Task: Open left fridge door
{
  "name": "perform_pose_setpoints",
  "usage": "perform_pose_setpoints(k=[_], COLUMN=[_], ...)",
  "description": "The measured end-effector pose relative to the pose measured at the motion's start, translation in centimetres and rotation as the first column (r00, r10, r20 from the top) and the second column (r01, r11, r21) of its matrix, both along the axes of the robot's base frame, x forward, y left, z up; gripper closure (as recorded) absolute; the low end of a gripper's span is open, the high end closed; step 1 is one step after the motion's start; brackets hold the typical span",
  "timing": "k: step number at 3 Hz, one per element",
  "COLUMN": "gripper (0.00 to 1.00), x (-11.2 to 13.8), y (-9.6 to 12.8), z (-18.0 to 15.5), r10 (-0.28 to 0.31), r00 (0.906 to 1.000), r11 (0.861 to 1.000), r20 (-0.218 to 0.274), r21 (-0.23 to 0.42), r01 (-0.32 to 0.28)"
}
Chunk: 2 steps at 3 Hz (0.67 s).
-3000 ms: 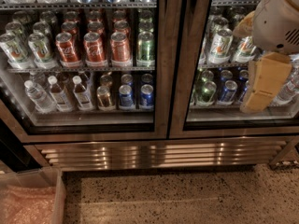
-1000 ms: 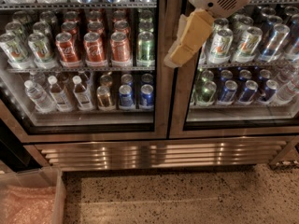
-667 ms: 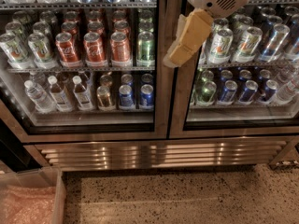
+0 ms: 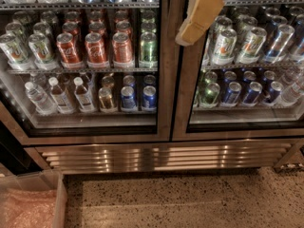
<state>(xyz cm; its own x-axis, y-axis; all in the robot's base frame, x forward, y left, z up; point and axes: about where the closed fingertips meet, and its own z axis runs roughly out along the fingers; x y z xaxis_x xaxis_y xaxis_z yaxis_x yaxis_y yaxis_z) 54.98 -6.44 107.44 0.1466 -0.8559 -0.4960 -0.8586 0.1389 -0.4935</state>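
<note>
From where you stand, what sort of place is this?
Likely a self-serve drinks corner, perhaps an office pantry or shop: a two-door stainless-steel glass-front cooler, rows of red cola cans and clear water bottles, speckled stone floor. The robot's tan hand hangs before its centre frame.

End effector (image 4: 189, 34) high before the fridge's (image 4: 161, 156) centre frame, just beside the closed left fridge door (image 4: 85, 56)

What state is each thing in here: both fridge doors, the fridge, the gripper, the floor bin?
left fridge door: shut, flush with the frame.
right fridge door: shut.
fridge: closed up, shelves stocked with cans and bottles.
gripper: raised at the top, in front of the upright frames where the doors meet; contact cannot be told.
plastic bin: open-topped, on the floor at lower left, pinkish wrap inside.
</note>
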Motion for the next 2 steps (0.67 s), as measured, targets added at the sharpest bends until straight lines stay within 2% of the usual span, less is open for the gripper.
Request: perform_pose_setpoints(k=[2], gripper=[0.0], x=[1.34], y=[0.45], z=[-0.25], r10=[-0.003], r00=[1.0], r11=[1.0], r20=[0.005], r21=[-0.011], r01=[0.003])
